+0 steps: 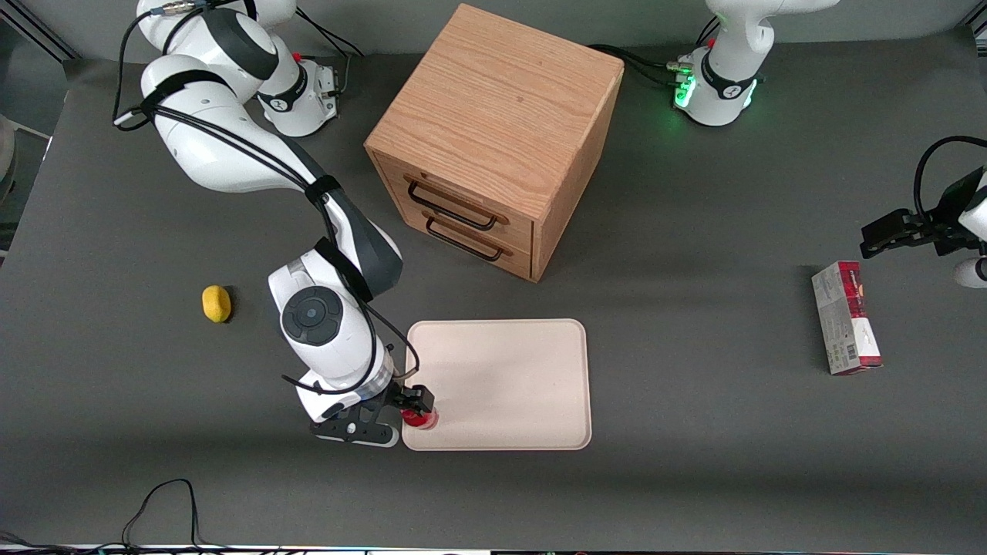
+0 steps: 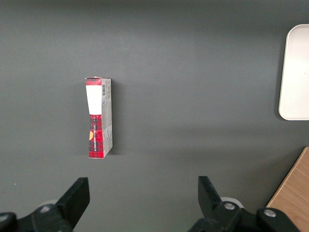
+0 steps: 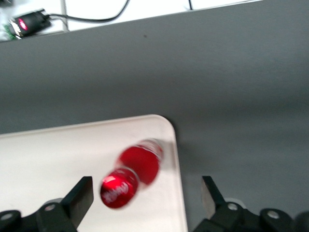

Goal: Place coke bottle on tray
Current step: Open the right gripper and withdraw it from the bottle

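A dark grey table (image 1: 694,231) carries a few things. A cream tray (image 1: 509,370) lies flat near the front camera. A wooden two-drawer box (image 1: 493,116) stands farther from the camera than the tray. A small yellow lump (image 1: 217,304) sits toward the working arm's end of the table. A red-and-white carton (image 1: 845,317) lies on its side toward the parked arm's end. The gripper (image 1: 412,404) hangs over the tray's near corner, fingers spread apart around a coke bottle (image 1: 420,418) that stands there.
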Controlling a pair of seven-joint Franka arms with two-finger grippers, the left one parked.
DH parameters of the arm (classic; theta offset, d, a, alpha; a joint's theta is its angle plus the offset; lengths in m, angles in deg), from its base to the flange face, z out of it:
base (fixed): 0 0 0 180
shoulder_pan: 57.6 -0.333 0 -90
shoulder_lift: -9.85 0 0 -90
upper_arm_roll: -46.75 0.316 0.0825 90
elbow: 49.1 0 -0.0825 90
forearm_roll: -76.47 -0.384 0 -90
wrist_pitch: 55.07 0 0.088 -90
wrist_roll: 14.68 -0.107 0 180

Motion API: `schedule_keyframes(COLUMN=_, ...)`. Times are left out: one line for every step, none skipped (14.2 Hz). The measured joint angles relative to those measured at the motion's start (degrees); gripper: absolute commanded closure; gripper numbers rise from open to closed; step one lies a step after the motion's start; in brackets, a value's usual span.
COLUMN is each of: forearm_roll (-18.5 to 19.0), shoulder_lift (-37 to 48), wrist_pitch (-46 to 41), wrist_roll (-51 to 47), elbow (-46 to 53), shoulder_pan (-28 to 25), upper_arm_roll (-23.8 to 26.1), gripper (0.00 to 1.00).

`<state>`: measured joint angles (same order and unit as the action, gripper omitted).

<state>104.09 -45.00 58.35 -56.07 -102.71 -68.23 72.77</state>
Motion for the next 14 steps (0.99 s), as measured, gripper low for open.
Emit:
schedule_keyframes(forearm_roll=-0.03, shoulder_lift=1.39, wrist_pitch=-3.14, wrist_roll=2.14, elbow=0.04, shoulder_pan=0.11, upper_arm_roll=0.0, gripper=0.0)
schedule_keyframes(forearm_roll=-0.52, shoulder_lift=3.29, wrist_pitch=-6.17, wrist_roll=3.95, elbow=-0.16, shoulder_pan=0.46, upper_arm_roll=-0.04, gripper=0.0)
schedule_keyframes(forearm_roll=-1.86, shoulder_lift=5.86, wrist_pitch=-8.72, wrist_roll=5.92, elbow=-1.01, shoulder_pan=1.09, upper_arm_roll=-0.48, gripper=0.0)
schedule_keyframes(forearm_roll=-4.84, shoulder_lift=9.37, wrist_pitch=-10.61, wrist_roll=9.09, elbow=-2.99, shoulder_pan=1.59, upper_arm_roll=-2.51, gripper=0.0)
schedule_keyframes(forearm_roll=-9.39, shoulder_lift=13.85, wrist_pitch=-11.83, wrist_roll=13.65, elbow=-6.52, shoulder_pan=1.76, upper_arm_roll=-6.23, gripper=0.0)
schedule_keyframes(forearm_roll=-13.61, shoulder_lift=18.77, wrist_pitch=-12.63, wrist_roll=18.51, elbow=-11.12, shoulder_pan=1.81, upper_arm_roll=-10.39, gripper=0.0)
schedule_keyframes(forearm_roll=-16.69, shoulder_lift=24.07, wrist_pitch=-13.35, wrist_roll=23.14, elbow=-16.46, shoulder_pan=2.02, upper_arm_roll=-14.37, gripper=0.0)
schedule_keyframes(forearm_roll=-18.33, shoulder_lift=28.99, wrist_pitch=-14.14, wrist_roll=26.55, elbow=-21.43, shoulder_pan=2.45, upper_arm_roll=-17.41, gripper=0.0)
schedule_keyframes(forearm_roll=-19.33, shoulder_lift=33.55, wrist_pitch=-15.25, wrist_roll=29.04, elbow=-25.83, shoulder_pan=2.91, upper_arm_roll=-19.99, gripper=0.0)
schedule_keyframes(forearm_roll=-20.87, shoulder_lift=38.06, wrist_pitch=-16.01, wrist_roll=31.08, elbow=-30.04, shoulder_pan=3.21, upper_arm_roll=-22.62, gripper=0.0)
schedule_keyframes(forearm_roll=-22.9, shoulder_lift=42.35, wrist_pitch=-16.31, wrist_roll=32.94, elbow=-33.97, shoulder_pan=3.29, upper_arm_roll=-25.39, gripper=0.0)
schedule_keyframes(forearm_roll=-24.31, shoulder_lift=46.49, wrist_pitch=-16.59, wrist_roll=34.78, elbow=-37.66, shoulder_pan=3.33, upper_arm_roll=-28.06, gripper=0.0)
schedule_keyframes(forearm_roll=-25.02, shoulder_lift=50.38, wrist_pitch=-16.66, wrist_roll=36.31, elbow=-41.08, shoulder_pan=3.34, upper_arm_roll=-30.3, gripper=0.0)
schedule_keyframes(forearm_roll=-25.32, shoulder_lift=54.06, wrist_pitch=-16.71, wrist_roll=37.19, elbow=-44.24, shoulder_pan=3.34, upper_arm_roll=-32.1, gripper=0.0)
